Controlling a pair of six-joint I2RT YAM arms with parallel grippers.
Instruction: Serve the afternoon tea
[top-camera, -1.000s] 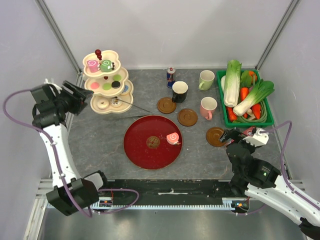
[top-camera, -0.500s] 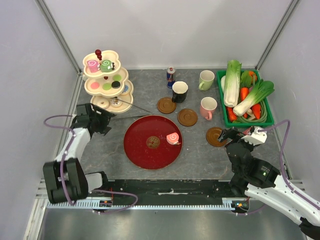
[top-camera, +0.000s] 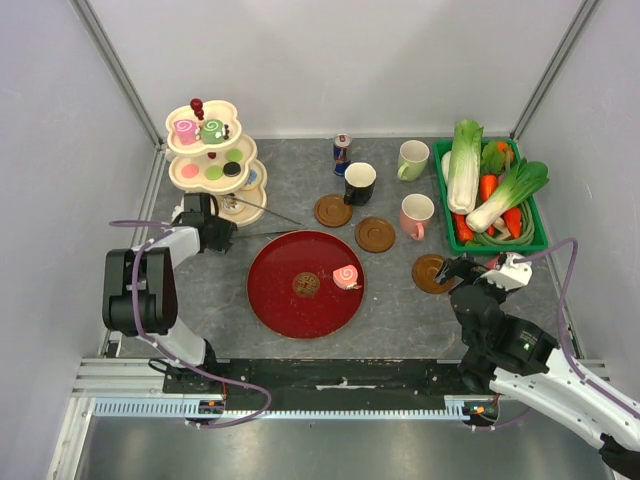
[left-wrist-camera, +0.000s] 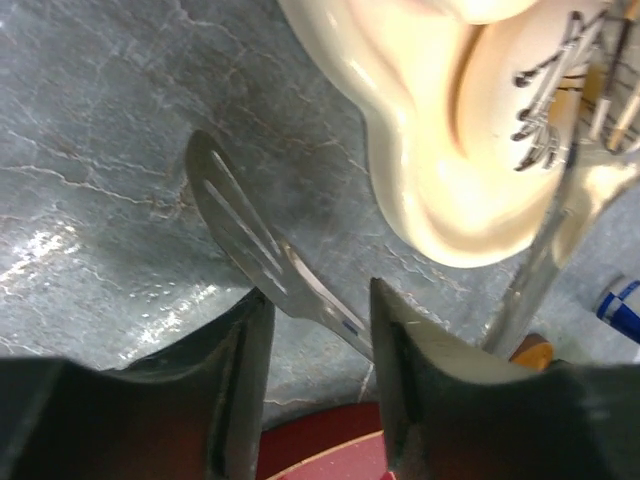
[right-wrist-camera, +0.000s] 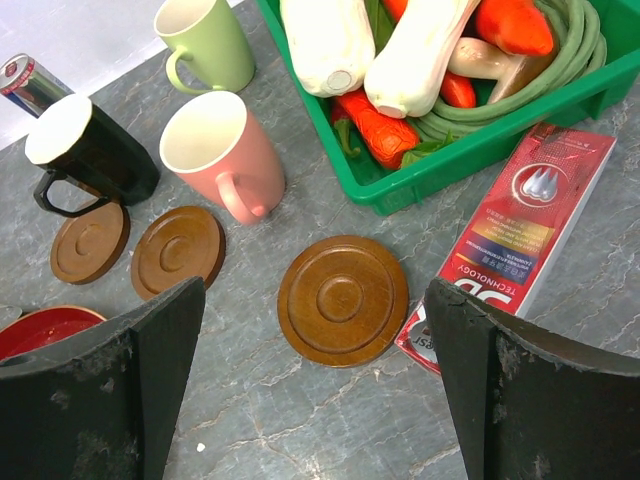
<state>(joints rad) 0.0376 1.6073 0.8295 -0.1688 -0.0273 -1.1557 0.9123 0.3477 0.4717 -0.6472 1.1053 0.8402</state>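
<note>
A cream tiered stand at the back left carries a pink roll, a green roll and macarons. On the red plate lies a pink swirl roll. The black mug, green mug and pink mug stand at the back right. My left gripper is low by the stand's base, open, its fingers either side of a metal slotted server on the table. My right gripper hangs wide open over a wooden coaster.
Two more coasters lie by the mugs. A drink can stands behind the black mug. A green crate of vegetables sits at the right. A red toothpaste box lies beside my right finger.
My left arm has swung down from the left wall to the table beside the stand's base, and its jaws have narrowed around the server. The right arm has not moved.
</note>
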